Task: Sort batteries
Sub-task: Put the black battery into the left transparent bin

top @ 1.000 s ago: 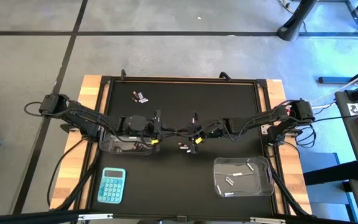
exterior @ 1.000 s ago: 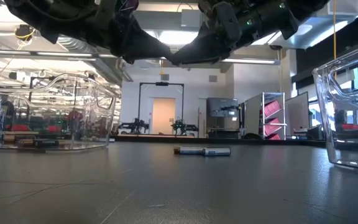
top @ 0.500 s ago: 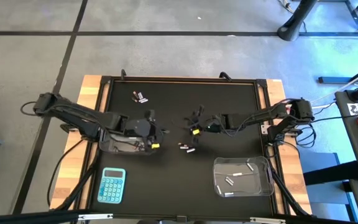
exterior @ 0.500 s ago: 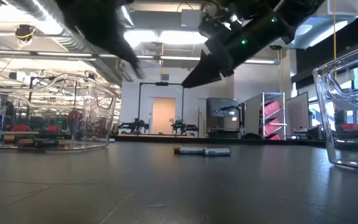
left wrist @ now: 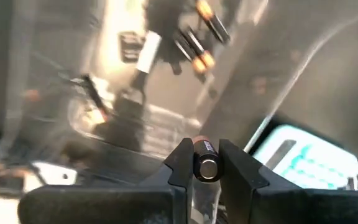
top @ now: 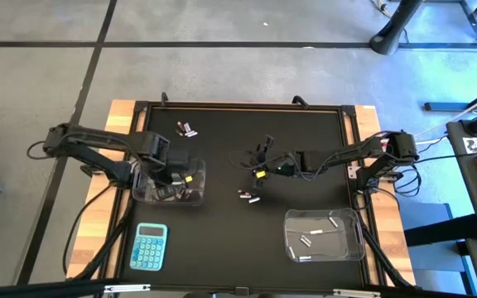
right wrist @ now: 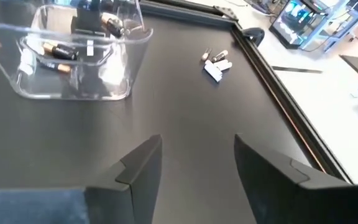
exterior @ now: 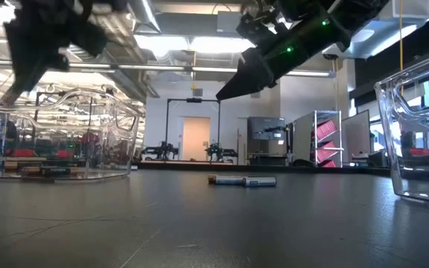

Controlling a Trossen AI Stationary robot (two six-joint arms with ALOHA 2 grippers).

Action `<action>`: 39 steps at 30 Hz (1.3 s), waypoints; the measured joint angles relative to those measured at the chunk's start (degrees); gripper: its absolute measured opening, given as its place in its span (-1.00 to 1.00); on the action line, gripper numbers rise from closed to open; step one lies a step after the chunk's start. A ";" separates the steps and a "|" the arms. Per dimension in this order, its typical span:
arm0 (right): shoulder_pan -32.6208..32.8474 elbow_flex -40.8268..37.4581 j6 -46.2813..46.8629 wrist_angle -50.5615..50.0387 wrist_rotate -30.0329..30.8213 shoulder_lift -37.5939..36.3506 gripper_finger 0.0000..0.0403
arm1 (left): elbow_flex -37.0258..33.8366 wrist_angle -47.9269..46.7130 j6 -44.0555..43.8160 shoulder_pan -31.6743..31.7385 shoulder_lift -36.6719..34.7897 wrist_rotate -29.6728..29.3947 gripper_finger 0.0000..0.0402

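A dark battery with a copper-coloured end (left wrist: 206, 167) is gripped between the two fingers of the left pincer (left wrist: 205, 163); in the left wrist view its round end face is turned toward the camera, so its long axis runs along the fingers, away from the wrist. The left pincer (top: 182, 176) is held above the left clear tub (top: 139, 194), in which several more dark batteries with reddish ends (left wrist: 194, 51) lie at differing angles.

On the black mat of the worktop (top: 238, 232), a small loose group of batteries (top: 248, 196) is seen near the middle, lying flat; in the low view two of them (exterior: 242, 180) are set end to end, their long axes running across the picture. A second small cluster (top: 187, 128) lies near the far left corner of the mat. Silvery batteries (top: 317, 233) are scattered flat in the right clear tub (top: 358, 247) at the near right.

The mat is framed by a dark rail on a light wooden top, with a blue calculator (top: 150, 247) lying at the near left. Beyond the worktop a grey floor with dark lines is seen, and in the low view a lit workshop hall with shelving and a doorway.

The right pincer (top: 255, 159) is held released over the middle of the mat, its fingers (right wrist: 138, 167) spread with nothing between them; the loose middle group lies just nearward of it, not touched.
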 joint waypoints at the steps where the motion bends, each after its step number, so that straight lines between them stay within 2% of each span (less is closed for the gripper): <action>1: 0.00 0.00 0.00 -0.26 -0.08 0.00 -0.01 | -1.37 0.80 1.09 0.80 0.51 1.46 -0.79; 5: 0.04 -0.02 0.02 -0.44 -1.18 0.00 -0.01 | -5.35 4.06 7.17 4.30 5.07 3.14 -0.79; 15: 0.09 -0.02 1.81 -2.44 -2.55 0.00 -0.01 | -5.82 4.97 19.41 9.77 20.52 5.96 -0.79; 21: 0.09 -0.02 2.22 -3.20 -2.71 0.00 -0.01 | -5.70 1.46 15.99 11.97 22.60 9.11 -0.79; 24: 0.09 -0.02 2.14 -3.16 -2.72 0.00 -0.01 | -5.97 -0.62 13.39 13.27 22.18 12.51 -0.79; 27: 0.09 -0.02 1.99 -3.10 -2.72 0.00 -0.01 | -7.23 1.13 11.19 14.46 21.59 14.72 -0.79; 33: 0.09 -0.02 1.99 -3.14 -2.73 0.00 -0.01 | -10.11 3.63 8.66 16.15 21.92 14.05 -0.78; 39: 0.09 -0.02 1.97 -3.17 -2.85 0.00 -0.01 | -10.21 7.43 7.95 16.47 22.15 14.46 -0.66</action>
